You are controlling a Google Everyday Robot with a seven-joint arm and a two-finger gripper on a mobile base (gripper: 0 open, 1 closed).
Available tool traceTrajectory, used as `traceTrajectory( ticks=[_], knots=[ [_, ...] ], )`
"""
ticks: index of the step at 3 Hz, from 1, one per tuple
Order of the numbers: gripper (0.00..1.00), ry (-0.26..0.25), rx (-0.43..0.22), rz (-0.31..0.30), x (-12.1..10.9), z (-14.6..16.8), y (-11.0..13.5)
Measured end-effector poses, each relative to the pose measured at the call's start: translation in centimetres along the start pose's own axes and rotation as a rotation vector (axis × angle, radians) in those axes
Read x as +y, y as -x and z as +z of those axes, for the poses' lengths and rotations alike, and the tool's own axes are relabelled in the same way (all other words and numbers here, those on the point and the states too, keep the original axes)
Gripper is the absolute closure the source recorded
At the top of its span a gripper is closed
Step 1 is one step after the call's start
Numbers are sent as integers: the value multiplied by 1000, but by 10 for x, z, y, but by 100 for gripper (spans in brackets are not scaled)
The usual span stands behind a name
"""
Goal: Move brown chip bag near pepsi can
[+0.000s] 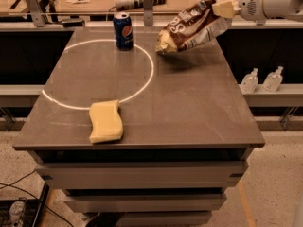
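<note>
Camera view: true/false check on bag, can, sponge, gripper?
1. The gripper holds the crinkled dark-brown chip bag by its upper end. True.
2. The dark-blue Pepsi can lies on its side. False: it stands upright.
3. The pale yellow sponge lies near the front edge of the grey table. True.
4. The bag touches the can. False: a clear gap separates them.
</note>
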State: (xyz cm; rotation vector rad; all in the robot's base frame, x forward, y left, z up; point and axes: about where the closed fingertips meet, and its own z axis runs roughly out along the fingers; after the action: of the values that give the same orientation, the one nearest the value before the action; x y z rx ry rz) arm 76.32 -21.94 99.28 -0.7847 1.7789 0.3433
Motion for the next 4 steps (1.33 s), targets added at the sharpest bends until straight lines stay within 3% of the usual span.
traceTrajectory(
  ticks=[1, 2, 3, 4],
  knots=[
    [100, 46, -26, 9, 8, 15, 7],
    [100, 129, -20, -2, 17, 42, 3],
    [100, 214, -29, -12, 25, 50, 17],
    [100, 262, -50, -19, 34, 56, 33]
  ],
)
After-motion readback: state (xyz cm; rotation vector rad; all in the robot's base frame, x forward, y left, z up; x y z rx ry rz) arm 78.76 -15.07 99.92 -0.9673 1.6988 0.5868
